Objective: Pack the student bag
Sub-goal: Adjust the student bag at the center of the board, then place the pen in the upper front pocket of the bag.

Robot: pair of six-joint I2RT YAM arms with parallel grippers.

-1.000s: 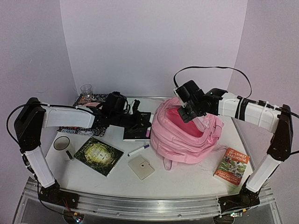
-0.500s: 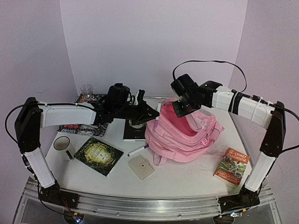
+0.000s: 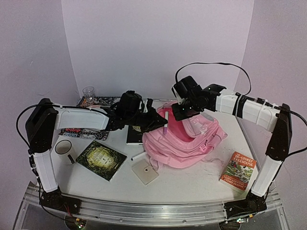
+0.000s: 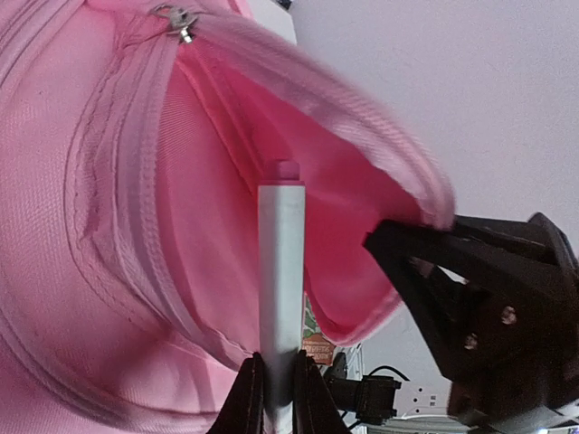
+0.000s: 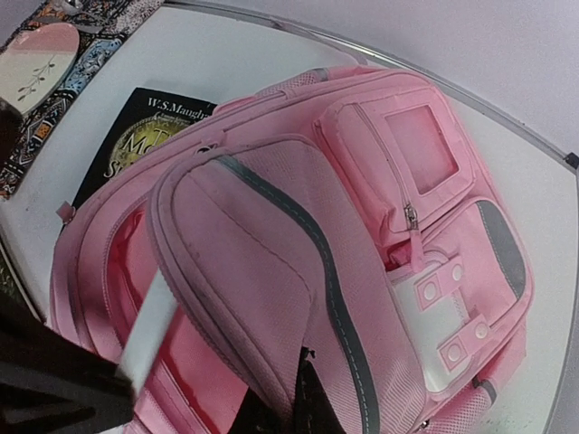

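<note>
Since a second ago the soft pale-pink fabric backpack (image 3: 192, 143) has slid leftward to mid-table, and the left gripper (image 4: 276, 398) has swung in to meet it. It is clenched on a white marker pen with a purple cap (image 4: 281, 262), cap leading, its length aimed into the bag's open mouth just ahead. The right gripper (image 5: 285, 407) pinches the upper flap, holding that mouth agape. How deep the compartment runs is hidden, and fabric half-buries the right fingertips.

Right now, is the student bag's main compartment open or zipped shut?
Open: the right claw holds the student bag flap up, baring pink lining.
</note>
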